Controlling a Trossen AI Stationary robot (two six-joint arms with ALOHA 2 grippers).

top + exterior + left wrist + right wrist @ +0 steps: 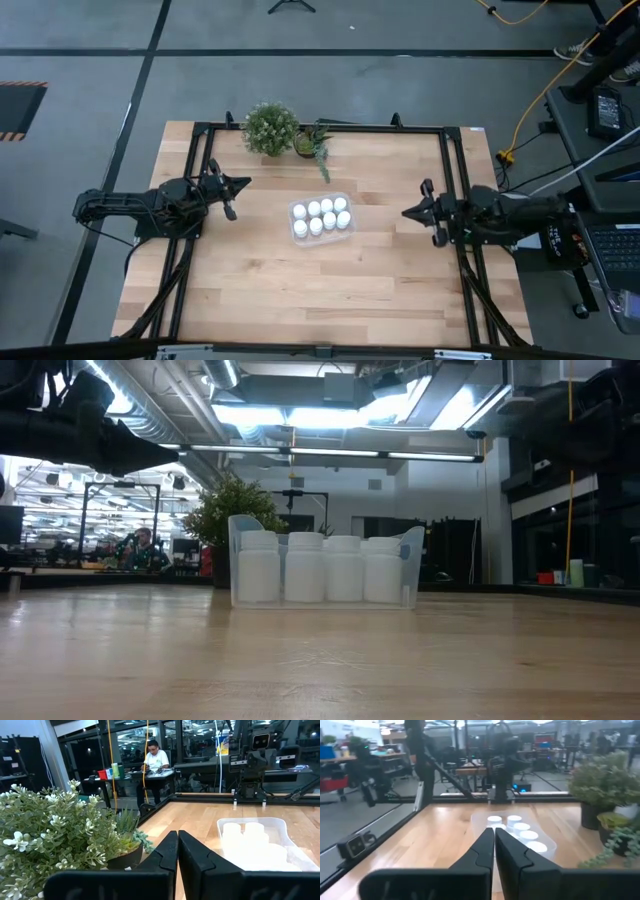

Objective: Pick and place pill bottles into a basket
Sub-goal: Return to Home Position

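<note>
Several white pill bottles [321, 214] stand upright inside the clear basket [347, 200], which rests flat on the middle of the wooden table; the low view shows the bottles [320, 569] in a row behind the basket's wall [408, 550]. My left gripper [243, 183] hovers shut near the table's left side, pointing level toward the basket [280, 827], with nothing between its fingers. My right gripper [407, 212] hovers shut near the table's right side, also pointing at the basket [477, 820] and holding nothing.
A green potted plant [270, 128] and a smaller succulent pot [312, 146] stand at the table's far edge behind the basket. A black frame [450, 180] runs around the tabletop. Bare wood lies along the near half of the table. People sit at desks beyond the table.
</note>
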